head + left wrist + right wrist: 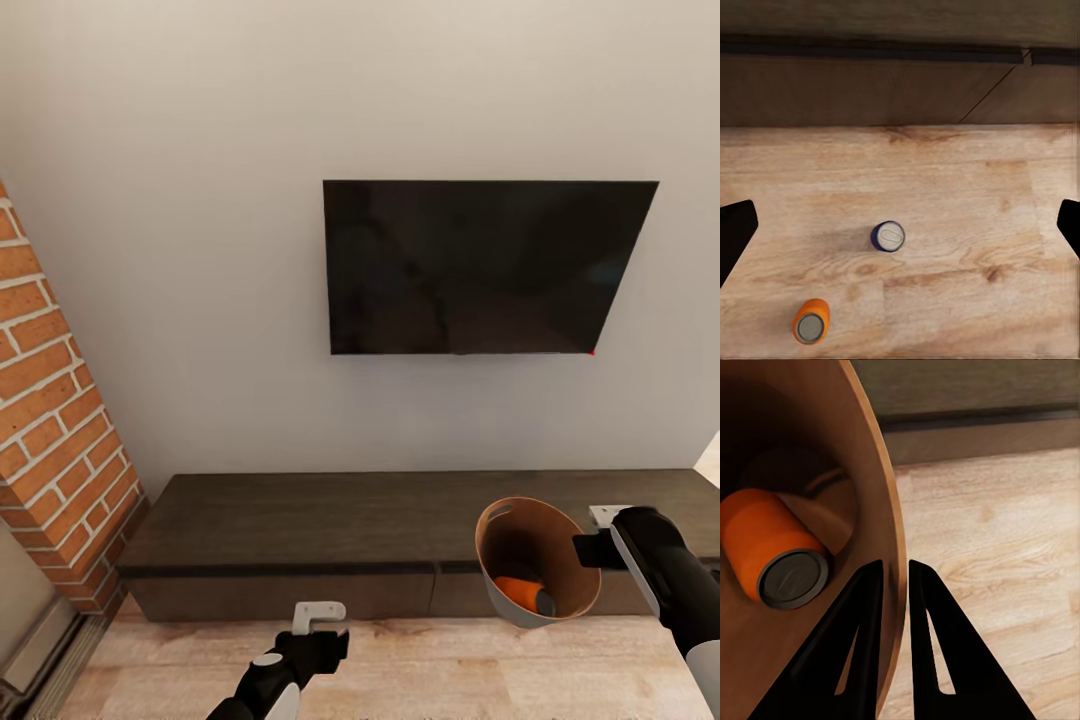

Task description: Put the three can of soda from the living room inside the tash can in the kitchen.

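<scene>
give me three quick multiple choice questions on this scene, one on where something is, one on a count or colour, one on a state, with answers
1. Where does the blue can stand?
A. on the wood floor
B. on top of the dark cabinet
C. inside the bin

2. How many orange cans lie inside the bin?
A. none
B. one
C. three

3. What is the right claw doing?
A. hanging open over the floor
B. pinching the bin's wall
C. gripping the blue can

Answers:
1. A: the left wrist view shows it upright on the floor, beside an orange can on the boards, in front of the cabinet.
2. B: one orange can lies on its side at the bin's bottom in the right wrist view.
3. B: its two fingers sit either side of the bin's wall, one inside and one outside.
</scene>
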You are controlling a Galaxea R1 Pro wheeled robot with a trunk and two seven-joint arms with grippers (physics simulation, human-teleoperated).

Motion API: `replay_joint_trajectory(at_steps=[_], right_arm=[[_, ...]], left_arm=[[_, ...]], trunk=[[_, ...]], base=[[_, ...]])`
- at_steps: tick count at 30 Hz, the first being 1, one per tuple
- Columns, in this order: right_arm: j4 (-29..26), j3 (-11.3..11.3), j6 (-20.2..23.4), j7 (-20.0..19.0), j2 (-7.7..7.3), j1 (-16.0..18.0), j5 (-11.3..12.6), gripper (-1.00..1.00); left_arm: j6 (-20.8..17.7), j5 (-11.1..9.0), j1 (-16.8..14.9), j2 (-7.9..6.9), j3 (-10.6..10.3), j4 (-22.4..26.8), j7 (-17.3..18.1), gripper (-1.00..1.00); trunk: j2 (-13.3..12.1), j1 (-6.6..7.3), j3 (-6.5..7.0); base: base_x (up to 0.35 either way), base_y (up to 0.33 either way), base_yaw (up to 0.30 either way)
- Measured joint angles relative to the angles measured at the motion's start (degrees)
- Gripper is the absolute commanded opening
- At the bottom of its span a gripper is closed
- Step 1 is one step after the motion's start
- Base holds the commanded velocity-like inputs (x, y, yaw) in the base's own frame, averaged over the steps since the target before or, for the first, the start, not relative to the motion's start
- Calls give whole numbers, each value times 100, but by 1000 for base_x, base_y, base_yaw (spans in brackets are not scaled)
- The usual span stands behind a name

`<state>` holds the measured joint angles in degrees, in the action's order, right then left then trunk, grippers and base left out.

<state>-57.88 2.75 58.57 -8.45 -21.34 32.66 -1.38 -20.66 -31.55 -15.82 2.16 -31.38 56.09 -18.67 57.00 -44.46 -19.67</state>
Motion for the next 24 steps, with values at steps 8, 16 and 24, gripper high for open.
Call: replay_joint_trajectory(at_steps=[8, 16, 24], right_arm=[[-2, -2, 2, 0, 5, 1, 1, -100], [3, 2, 2, 1, 0, 0, -5, -100], [5, 8, 3, 1, -7, 0, -4, -100]], left_arm=[[-179, -20, 0, 37, 8, -1, -12, 100], [-253, 0, 0, 98, 9, -50, -19, 100], [-343, 12, -5, 229, 17, -471, -32, 100]], trunk=[[0, 0, -15], [0, 0, -16], [0, 0, -16]], base=[[0, 0, 0], [0, 0, 0], [0, 0, 0]])
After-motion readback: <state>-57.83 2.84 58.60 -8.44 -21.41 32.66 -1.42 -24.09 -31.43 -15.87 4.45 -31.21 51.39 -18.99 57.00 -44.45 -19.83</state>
